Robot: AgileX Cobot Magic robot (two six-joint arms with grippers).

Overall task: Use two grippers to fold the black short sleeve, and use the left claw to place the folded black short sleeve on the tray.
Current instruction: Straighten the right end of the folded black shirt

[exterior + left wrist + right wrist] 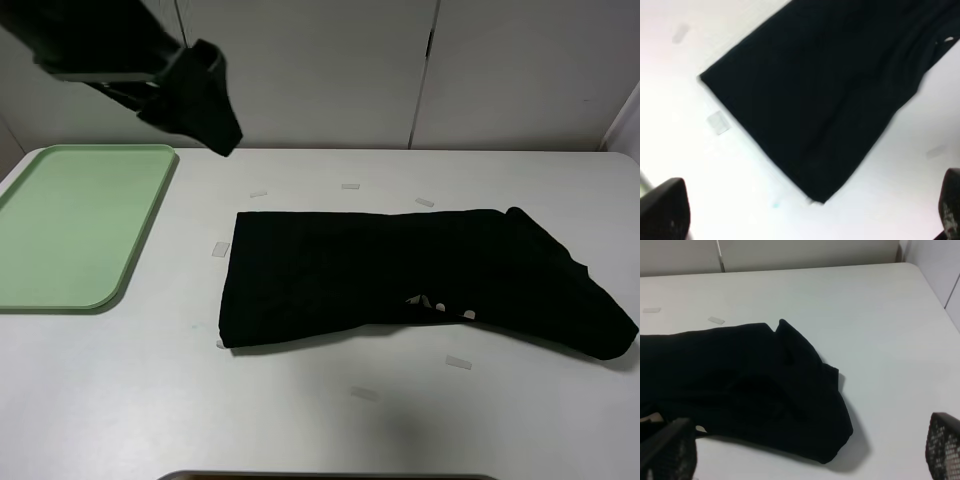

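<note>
Tabletop [300, 430] carrying black short sleeve [400, 275], folded into a long band, right of tray [70, 225] and apart from it, left gripper [807, 215] jaws wide apart above cloth, right gripper [805, 452] jaws likewise apart

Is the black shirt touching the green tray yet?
Apart. The exterior high view shows bare white table between the black short sleeve and the tray.

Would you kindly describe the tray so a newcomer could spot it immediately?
Start at the white table; toward its left edge in the high view lies the tray, flat, apart from the black short sleeve. It alone is pale green, with a low rim and rounded corners.
</note>
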